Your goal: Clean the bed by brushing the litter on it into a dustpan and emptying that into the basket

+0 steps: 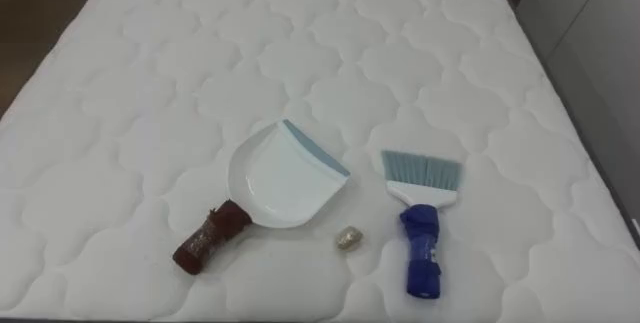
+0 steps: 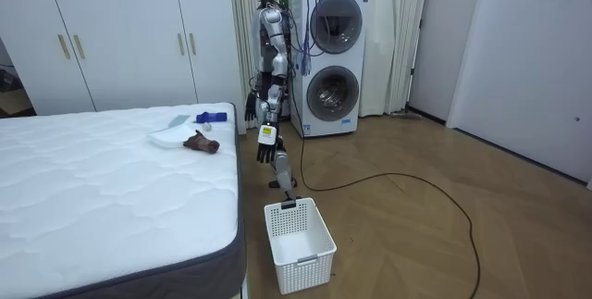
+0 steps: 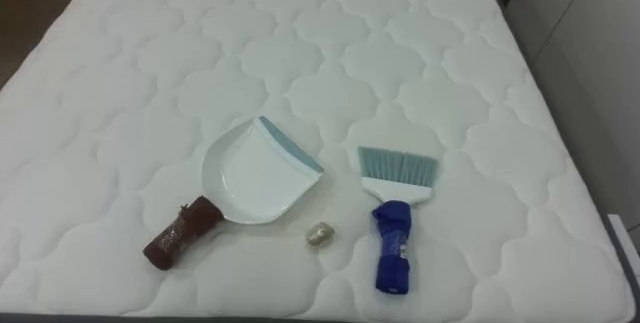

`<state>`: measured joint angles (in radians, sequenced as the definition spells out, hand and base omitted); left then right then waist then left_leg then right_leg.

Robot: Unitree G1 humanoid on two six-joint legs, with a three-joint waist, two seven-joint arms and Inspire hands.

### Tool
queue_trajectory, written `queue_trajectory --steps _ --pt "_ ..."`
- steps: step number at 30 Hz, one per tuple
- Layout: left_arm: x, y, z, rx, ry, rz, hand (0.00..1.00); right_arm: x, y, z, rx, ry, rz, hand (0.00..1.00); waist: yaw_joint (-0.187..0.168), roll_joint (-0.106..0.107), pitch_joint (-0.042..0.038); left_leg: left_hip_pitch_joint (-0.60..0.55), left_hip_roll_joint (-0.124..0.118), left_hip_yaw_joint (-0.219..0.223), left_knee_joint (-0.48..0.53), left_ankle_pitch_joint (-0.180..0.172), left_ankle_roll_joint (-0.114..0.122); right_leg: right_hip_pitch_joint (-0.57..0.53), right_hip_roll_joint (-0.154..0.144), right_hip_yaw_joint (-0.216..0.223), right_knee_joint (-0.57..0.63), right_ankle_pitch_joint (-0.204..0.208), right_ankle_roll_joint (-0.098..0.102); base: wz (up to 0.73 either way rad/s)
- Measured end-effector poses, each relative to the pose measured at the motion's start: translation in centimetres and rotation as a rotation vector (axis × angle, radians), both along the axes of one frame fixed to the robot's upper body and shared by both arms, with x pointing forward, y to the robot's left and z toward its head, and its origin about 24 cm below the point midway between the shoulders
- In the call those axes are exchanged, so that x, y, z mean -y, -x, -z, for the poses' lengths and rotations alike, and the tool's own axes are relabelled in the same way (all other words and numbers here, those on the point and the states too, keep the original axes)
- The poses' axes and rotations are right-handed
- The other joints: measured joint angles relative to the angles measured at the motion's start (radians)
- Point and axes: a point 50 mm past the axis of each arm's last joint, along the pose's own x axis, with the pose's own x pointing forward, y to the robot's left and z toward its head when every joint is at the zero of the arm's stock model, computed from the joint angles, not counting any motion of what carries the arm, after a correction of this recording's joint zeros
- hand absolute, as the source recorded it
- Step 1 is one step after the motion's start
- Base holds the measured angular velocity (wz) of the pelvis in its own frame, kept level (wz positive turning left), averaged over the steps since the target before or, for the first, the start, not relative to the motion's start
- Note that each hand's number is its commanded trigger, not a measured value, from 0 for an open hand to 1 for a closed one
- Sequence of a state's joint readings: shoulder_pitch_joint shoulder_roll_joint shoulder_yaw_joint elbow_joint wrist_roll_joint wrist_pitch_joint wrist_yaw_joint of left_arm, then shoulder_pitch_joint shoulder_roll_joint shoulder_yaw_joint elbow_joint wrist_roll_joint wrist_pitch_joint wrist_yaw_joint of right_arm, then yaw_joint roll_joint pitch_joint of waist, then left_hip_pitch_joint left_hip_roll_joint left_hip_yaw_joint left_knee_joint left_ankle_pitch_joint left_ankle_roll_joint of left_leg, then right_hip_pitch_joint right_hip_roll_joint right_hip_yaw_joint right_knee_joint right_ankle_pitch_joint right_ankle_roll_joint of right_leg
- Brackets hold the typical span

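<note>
step: start of the sweep, by my reading; nothing is picked up yet. all tools lie loose on the white quilted mattress (image 1: 150, 83).

eye views, left to right:
- dustpan (image 1: 275, 178), white with a blue-grey lip, brown wrapped handle (image 1: 210, 238) pointing toward the robot's lower left, mouth facing up and to the right. pan is empty.
- small crumpled scrap (image 1: 347, 237), pale gold, lying on the mattress just beside the pan's near edge, between pan and brush, touching neither. this is the thing to clear.
- brush (image 1: 422, 218), blue handle toward the robot, pale bristles pointing away, near the scrap on its right.

room view, left to right:
- bed on the left, pan and brush near its far corner.
- robot stands upright at the bed's side, facing the tools. right hand (image 2: 250, 105) hangs by the bed edge, left hand (image 2: 266, 151) lower, at the thigh; neither holds a tool. released or clenched: both released, fully open.
- white slatted basket (image 2: 305, 267) on the wooden floor by the robot's feet, beside the bed; looks empty.

next move (judgement): reach in, left hand to the pan handle, right hand to the brush handle. both handles face the robot. then sweep the scrap leftward into the pan mouth.
</note>
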<state>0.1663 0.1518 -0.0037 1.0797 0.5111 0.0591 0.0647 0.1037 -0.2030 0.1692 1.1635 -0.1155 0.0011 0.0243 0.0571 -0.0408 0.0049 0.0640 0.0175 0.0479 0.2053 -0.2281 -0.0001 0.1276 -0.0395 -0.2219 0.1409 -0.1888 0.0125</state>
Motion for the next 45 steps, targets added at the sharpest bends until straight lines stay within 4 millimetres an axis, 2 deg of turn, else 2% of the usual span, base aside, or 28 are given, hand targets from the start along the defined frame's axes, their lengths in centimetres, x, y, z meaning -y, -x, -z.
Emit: queue_trajectory --steps 17,23,27,29,31,35,41,45 --pt "0.1 0.0 -0.1 0.041 -0.023 -0.013 0.0 0.2 0.1 0.0 0.008 -0.002 0.022 0.0 0.0 0.002 -0.001 0.001 0.001 -0.002 0.0 0.0 0.0 -0.004 0.0 0.001 0.01 0.0 -0.001 0.0" --pt "-0.3 0.0 -0.3 0.089 -0.067 -0.071 0.0 0.3 0.6 0.0 0.018 -0.006 0.062 0.0 -0.003 0.006 -0.002 0.005 0.001 -0.001 -0.001 0.0 0.0 -0.002 0.0 0.002 0.01 0.0 -0.001 0.0" --pt "-0.7 -1.8 -1.3 0.241 -0.117 -0.129 0.0 0.3 0.5 -0.1 0.019 -0.006 0.062 0.0 -0.001 0.005 -0.0024 0.002 0.001 -0.005 -0.001 0.0 0.0 -0.003 0.0 -0.002 0.01 0.0 -0.001 0.0" --pt "-1.1 -4.1 -2.5 0.391 -0.15 -0.157 0.0 0.4 0.5 -0.1 0.022 -0.005 0.061 0.0 0.0 0.006 -0.0022 -0.001 0.0 -0.008 0.0 0.0 0.0 -0.005 0.0 -0.002 0.01 0.0 -0.001 0.03" --pt "-1.3 -5.6 -3.5 0.504 -0.167 -0.18 0.0 0.4 0.4 -0.1 0.03 -0.006 0.059 0.0 0.005 0.008 -0.0037 0.001 0.0 -0.008 0.0 0.0 0.0 -0.002 0.0 -0.001 0.01 0.0 -0.001 0.0" --pt "-1.3 -6.9 -4.4 0.622 -0.173 -0.212 0.0 0.2 0.2 -0.2 0.065 -0.021 0.056 0.0 0.002 0.016 -0.0045 0.017 0.0 -0.006 -0.002 0.0 0.0 0.01 0.0 0.002 0.009 0.0 -0.001 -0.05" --pt "-1.0 -9.8 -7.7 0.886 -0.183 -0.24 0.0 0.2 -0.2 -0.3 0.085 -0.041 0.055 0.0 0.002 0.015 -0.0063 0.018 -0.001 -0.01 0.001 0.0 0.0 0.01 -0.001 -0.003 0.009 0.0 -0.001 0.02" --pt "-0.5 -11.2 -9.1 0.982 -0.15 -0.226 0.0 -0.2 -0.5 -0.3 0.106 -0.055 0.049 0.0 0.0 0.015 -0.0059 0.018 -0.001 -0.009 0.001 0.0 0.0 0.009 -0.002 -0.001 0.008 0.0 -0.001 0.0"
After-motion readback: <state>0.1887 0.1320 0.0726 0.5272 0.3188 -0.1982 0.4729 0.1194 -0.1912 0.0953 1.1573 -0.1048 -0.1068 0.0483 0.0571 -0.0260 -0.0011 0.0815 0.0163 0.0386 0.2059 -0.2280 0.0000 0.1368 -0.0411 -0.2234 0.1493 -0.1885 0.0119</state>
